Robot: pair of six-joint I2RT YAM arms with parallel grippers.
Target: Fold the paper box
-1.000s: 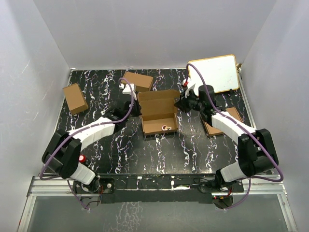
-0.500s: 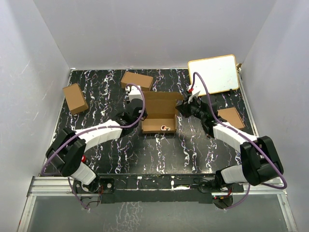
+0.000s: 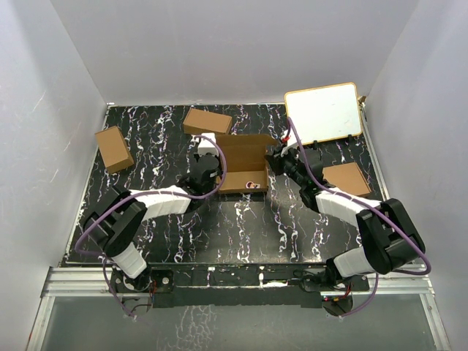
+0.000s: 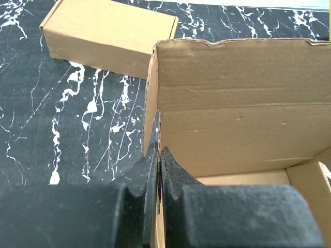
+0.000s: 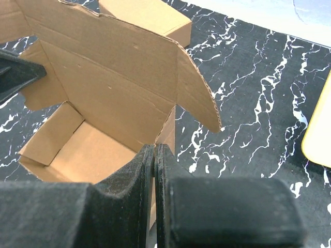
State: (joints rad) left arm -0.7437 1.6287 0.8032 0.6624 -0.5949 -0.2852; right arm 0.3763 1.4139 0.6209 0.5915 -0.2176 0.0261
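White walls closed in a black, white-veined surface [image 3: 175, 219]. From above, the paper box [image 3: 241, 157] sat at the centre, with its tray formed and its lid standing up on the 12 o'clock side. The left fingers [image 3: 214, 174] were clenched on its 9 o'clock wall and the right fingers [image 3: 270, 164] on its 3 o'clock wall. The left carton [image 3: 114, 148] lay at 10 o'clock, the far carton [image 3: 208, 121] at 11, a white board [image 3: 324, 111] at 1 and a pile of brown sheets [image 3: 349, 178] at 3. All were apart from the box.

In the left wrist view, the left fingers [image 4: 155, 155] pinched the edge of the paper box [image 4: 232, 129] side wall. The far carton [image 4: 108, 33] lay at 11 o'clock, clear of it.

In the right wrist view, the right fingers [image 5: 154, 151] gripped the opposite wall of the paper box [image 5: 103, 77], below the lid's rounded side tab. The far carton [image 5: 145, 13] showed at 12 o'clock and the white board [image 5: 318, 134] at 3.

The step looked like steadying the walls before closing the lid. That next move would call for swinging the lid toward 6 o'clock and tucking its tabs inside. The clenched fingers themselves stood in the lid's path and would likely need to let go.
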